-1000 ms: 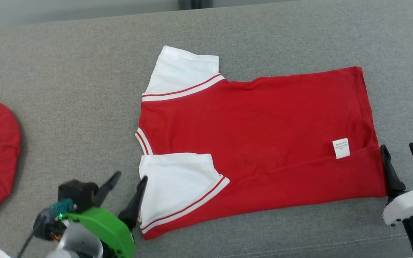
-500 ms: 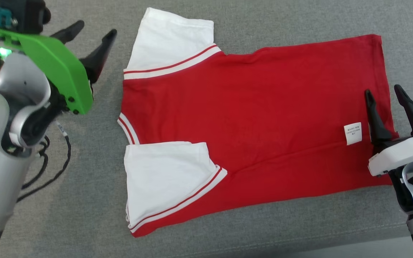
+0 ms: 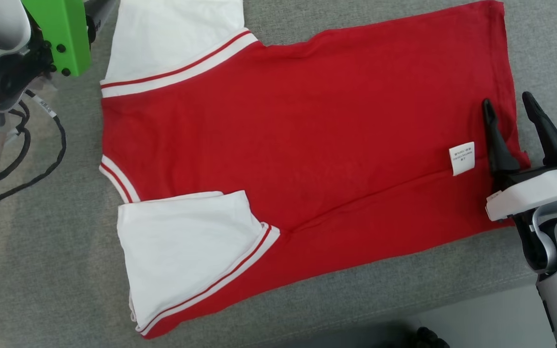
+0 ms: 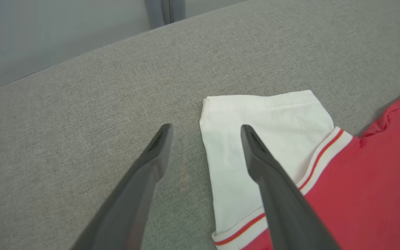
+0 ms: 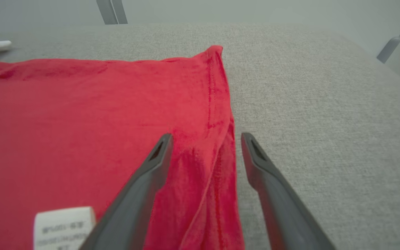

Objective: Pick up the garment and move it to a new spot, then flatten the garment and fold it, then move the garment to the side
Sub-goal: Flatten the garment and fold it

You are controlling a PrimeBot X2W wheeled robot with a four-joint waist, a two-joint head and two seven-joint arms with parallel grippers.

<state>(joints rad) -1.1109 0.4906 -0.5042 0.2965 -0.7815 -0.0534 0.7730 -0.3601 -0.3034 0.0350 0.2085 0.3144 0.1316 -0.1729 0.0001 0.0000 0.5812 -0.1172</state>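
I see the red garment [image 3: 307,145] spread flat across the middle of the grey cushion [image 3: 41,290]. My right gripper [image 3: 507,100] sits at 3 o'clock, fingers wide astride the hem. My left gripper [image 4: 205,130], at 11 o'clock, gapes wide across the white sleeve [image 4: 266,114] edge.

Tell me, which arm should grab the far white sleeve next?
Left, probably. The left end effector is open, straddling the edge of the far white sleeve. The right end effector is open at the red hem, across the shirt.
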